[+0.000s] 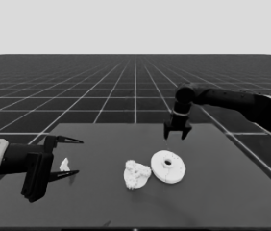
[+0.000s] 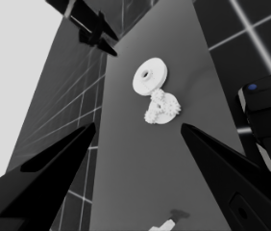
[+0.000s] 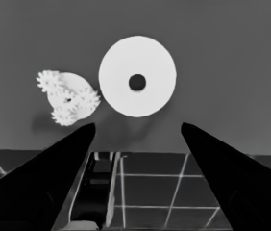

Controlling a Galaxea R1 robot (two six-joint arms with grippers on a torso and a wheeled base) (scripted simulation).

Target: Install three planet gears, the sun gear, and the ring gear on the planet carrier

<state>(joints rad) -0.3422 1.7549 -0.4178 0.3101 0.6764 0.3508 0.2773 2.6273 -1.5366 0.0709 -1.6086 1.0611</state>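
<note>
Nearest my head camera sat the left gripper [image 1: 75, 156], parked at about nine o'clock on the table [image 1: 212, 202] with its fingers spread wide and holding nothing. A thin white piece [image 1: 64, 165] lay between those fingertips, touching neither as far as I could tell.

At the table's centre lay the smaller round part [image 1: 134, 177], thin and flat, with toothed gears [image 1: 138, 169] sitting on it. From the right wrist camera I counted three gears [image 3: 68, 98] clustered on that disc, their teeth overlapping its rim; whether a fourth sat among them I could not tell. Just beside it, at three o'clock, lay the larger round part [image 1: 168, 166], a thick disc with a raised centre and a small dark hole, close to its neighbour if not touching it.

My right gripper [image 1: 177, 134] hung over the far edge at about one o'clock from the larger part, fingers pointed down, parted and empty.

I judged that part rigid, smooth and fairly light, with no give under the fingers. Its broad flat face offered no hold, so I would have pinched it across the outer rim, or with one finger in the middle hole and one on the edge. Being slick, it might have tipped if pinched off-centre.
</note>
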